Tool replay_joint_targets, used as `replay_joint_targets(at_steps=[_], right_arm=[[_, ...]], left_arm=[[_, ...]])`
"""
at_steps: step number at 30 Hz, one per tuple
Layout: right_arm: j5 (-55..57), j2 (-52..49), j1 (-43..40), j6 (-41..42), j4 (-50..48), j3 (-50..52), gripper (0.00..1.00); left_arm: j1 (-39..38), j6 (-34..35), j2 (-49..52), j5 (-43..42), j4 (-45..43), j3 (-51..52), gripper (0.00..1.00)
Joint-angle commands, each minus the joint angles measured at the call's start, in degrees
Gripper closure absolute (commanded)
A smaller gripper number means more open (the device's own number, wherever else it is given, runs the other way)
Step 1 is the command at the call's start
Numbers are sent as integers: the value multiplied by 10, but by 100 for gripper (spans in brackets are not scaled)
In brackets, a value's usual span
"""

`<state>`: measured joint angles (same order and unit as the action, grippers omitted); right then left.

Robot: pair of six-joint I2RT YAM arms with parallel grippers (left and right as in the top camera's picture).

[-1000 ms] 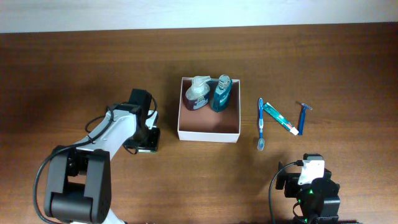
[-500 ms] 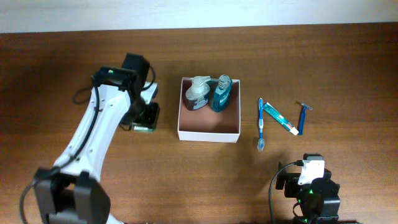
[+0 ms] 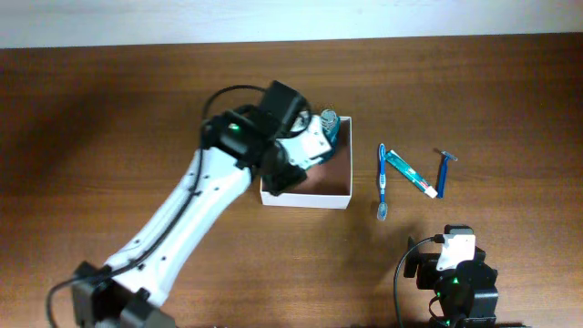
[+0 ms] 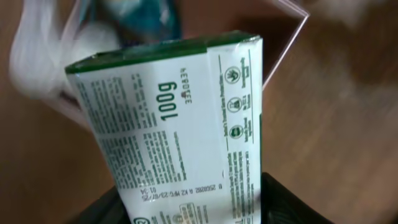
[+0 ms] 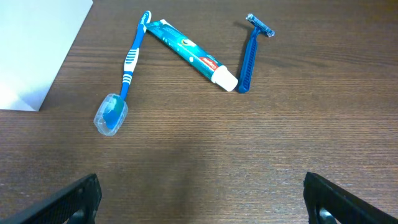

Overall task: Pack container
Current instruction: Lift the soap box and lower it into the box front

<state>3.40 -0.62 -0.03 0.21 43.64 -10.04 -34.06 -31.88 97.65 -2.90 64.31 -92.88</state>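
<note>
Over the container's left half, the left end effector (image 3: 282, 171) grips a green-and-white packet (image 4: 180, 124) marked 100g, its jaws clamped on the packet's lower end. Beneath it, the container (image 3: 310, 199) sits open-topped on the brown tabletop (image 3: 100, 109). A teal bottle (image 3: 329, 123) shows at the container's far wall, beside the arm. Right of the container lie a blue toothbrush (image 5: 127, 68), a toothpaste tube (image 5: 193, 55) and a blue razor (image 5: 247, 59), with the tube's cap just beside the razor's handle. Right of the container and nearer the robot's side, the right end effector (image 5: 202, 205) hangs spread wide, holding nothing.
</note>
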Motion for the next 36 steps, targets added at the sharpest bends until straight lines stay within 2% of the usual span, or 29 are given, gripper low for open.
replay_joint_targets(at_steps=[1, 9, 11, 14, 19, 20, 21, 22, 32, 36], right_arm=[[-1, 4, -4, 5, 1, 5, 1], [-1, 4, -3, 5, 1, 5, 1], [-1, 4, -3, 5, 1, 5, 1], [-1, 4, -4, 5, 1, 5, 1], [-1, 4, -4, 5, 1, 5, 1], [-1, 4, -3, 5, 1, 5, 1], [-1, 4, -4, 5, 1, 5, 1], [-1, 4, -3, 5, 1, 5, 1], [-1, 4, -4, 5, 1, 5, 1], [-1, 4, -3, 5, 1, 5, 1]], left_arm=[[-12, -88, 35, 23, -34, 2, 81], [-12, -129, 119, 22, -69, 2, 78], [-12, -129, 132, 22, -71, 2, 73], [-12, -128, 151, 22, -77, 2, 60], [-12, -128, 162, 23, -78, 1, 53], [-12, -125, 160, 23, -77, 0, 43], [-12, -118, 158, 23, -75, -1, 29], [-12, -111, 155, 23, -71, -3, 0], [-12, -33, 92, 23, 49, -95, 0], [-6, 19, 55, 23, 96, -128, 0]])
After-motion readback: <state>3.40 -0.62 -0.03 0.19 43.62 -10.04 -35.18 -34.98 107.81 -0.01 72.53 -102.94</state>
